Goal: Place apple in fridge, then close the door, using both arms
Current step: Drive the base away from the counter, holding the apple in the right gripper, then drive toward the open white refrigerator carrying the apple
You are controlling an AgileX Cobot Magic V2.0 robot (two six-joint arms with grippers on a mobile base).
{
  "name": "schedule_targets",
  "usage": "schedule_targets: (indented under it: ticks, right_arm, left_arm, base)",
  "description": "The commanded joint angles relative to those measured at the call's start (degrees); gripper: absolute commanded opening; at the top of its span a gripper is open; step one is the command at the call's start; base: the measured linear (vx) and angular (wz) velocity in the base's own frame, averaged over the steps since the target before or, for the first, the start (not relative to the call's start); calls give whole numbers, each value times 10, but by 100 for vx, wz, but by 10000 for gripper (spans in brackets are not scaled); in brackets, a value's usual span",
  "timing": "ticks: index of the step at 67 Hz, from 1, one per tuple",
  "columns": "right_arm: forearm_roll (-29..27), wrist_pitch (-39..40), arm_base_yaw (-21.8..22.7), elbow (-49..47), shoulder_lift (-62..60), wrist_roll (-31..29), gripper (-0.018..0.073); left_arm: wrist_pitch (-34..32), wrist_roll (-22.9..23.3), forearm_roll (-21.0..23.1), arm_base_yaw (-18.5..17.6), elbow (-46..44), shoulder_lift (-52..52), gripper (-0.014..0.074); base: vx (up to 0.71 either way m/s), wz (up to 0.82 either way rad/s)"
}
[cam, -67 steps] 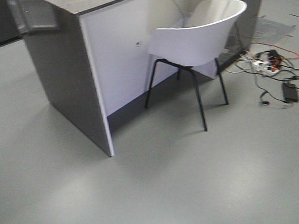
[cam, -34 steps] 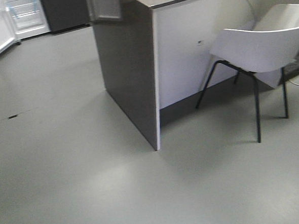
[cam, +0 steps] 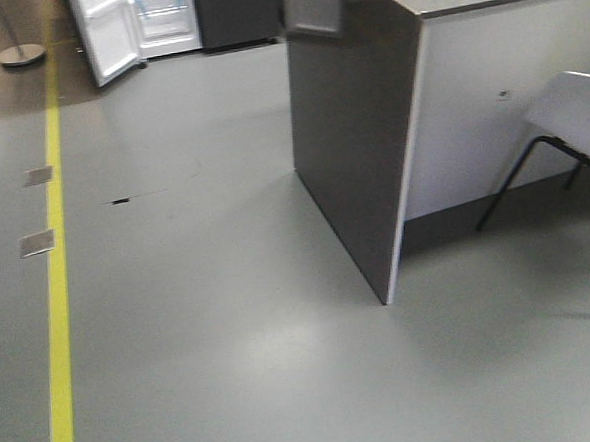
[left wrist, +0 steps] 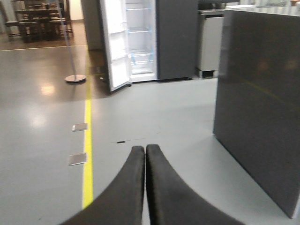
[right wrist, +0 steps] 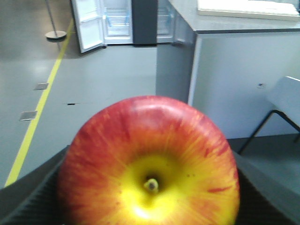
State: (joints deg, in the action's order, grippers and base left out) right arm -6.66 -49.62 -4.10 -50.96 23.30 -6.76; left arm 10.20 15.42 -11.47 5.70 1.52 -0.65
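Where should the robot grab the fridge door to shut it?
Probably by the tall free edge of the door, the edge nearest the camera, away from the hinge beside the white fridge shelves. Come at its outer face, since the liner with bins faces the opening. The left pincer is shut and empty; the right pincer holds the apple.

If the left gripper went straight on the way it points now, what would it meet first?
Nothing near: past the left gripper lies bare floor; far ahead, probably the open fridge.
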Motion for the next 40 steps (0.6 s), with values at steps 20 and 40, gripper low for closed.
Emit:
schedule_targets:
  ticks: [20,40]
  right_arm:
    - [-1,48,1,-13,7,-5,150]
    - [-1,48,1,-13,7,-5,150]
  left_arm:
    - [-40,0,3,-2,9,-9,-8]
    - [-40,0,3,-2,9,-9,-8]
  base:
    - [7,41]
    - [10,34]
